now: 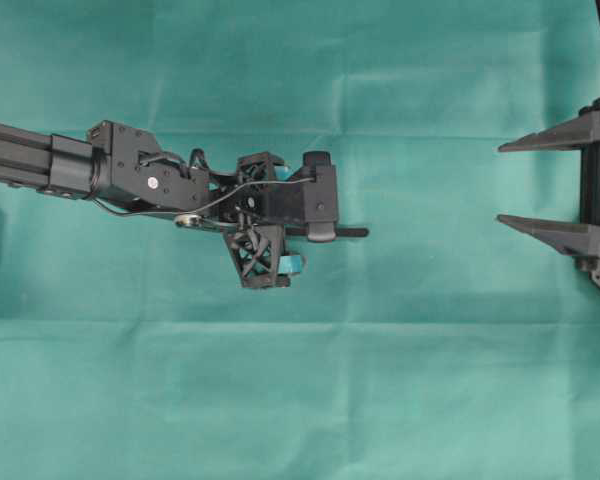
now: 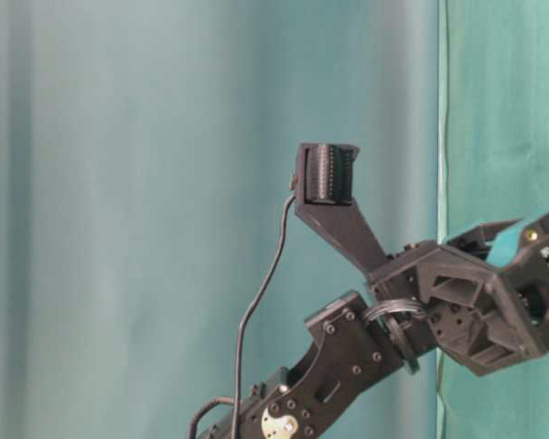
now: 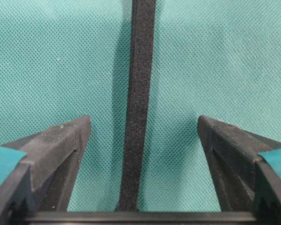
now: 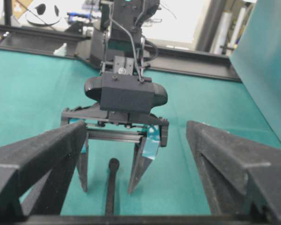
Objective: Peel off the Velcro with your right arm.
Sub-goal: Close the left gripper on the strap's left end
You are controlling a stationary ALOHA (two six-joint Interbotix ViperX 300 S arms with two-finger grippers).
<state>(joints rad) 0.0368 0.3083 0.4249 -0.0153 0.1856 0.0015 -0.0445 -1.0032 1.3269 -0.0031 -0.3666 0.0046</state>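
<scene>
Lying flat on the green cloth [image 1: 400, 380], the Velcro [image 3: 138, 108] sits between the left gripper [image 3: 144, 129]'s spread fingers (untouched); the right gripper [image 1: 502, 184] waits apart, spread wide. No legible writing.

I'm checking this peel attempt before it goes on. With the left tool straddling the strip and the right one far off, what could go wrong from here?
1. The Velcro lies loose on the green cloth between the left tool's open fingers, nearer one finger than the other; closing could nudge it sideways or pinch cloth.
2. The right tool is open and well apart from the strip; only a short end shows past the left tool, so there may be little to catch and the tools could collide.
</scene>
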